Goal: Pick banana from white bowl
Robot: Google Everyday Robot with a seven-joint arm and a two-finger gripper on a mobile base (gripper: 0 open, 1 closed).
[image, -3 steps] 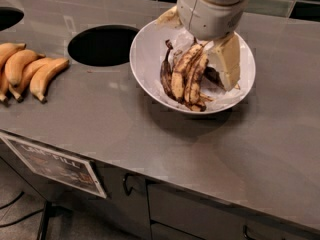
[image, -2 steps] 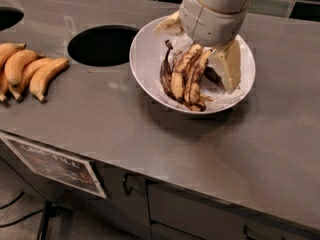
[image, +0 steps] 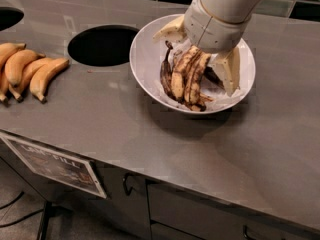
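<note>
Change since earlier frame: the wrist is tilting over and sinking slightly toward the bowl, the arm now slanting in from upper right. Bowl and its contents are not shifting.

Far left: loose yellow bananas (image: 30,71) are lying in a fan on the grey surface (image: 125,129), well apart from the bowl; they are not the target. Beside them a round dark hole (image: 102,44) is opening through the surface, with part of a second hole (image: 7,19) showing at the left edge. A printed label (image: 50,164) is hanging on the cabinet front below.

Centre-right: the white bowl (image: 147,59) is sitting flat, just right of the hole. The banana (image: 187,76), a brown-spotted, overripe cluster, is lying inside, leaning against the near wall.

The tool (image: 194,64) is hanging in the bowl directly over the cluster. Its pale fingers (image: 231,71) are standing spread wide, one toward the far-left rim, one by the right wall, straddling the fruit and gripping nothing yet. Judgement: the wide spread is giving clearance to bracket the cluster before closing.

Risk: soft fruit may be bruising or slipping under a firm pinch.
</note>
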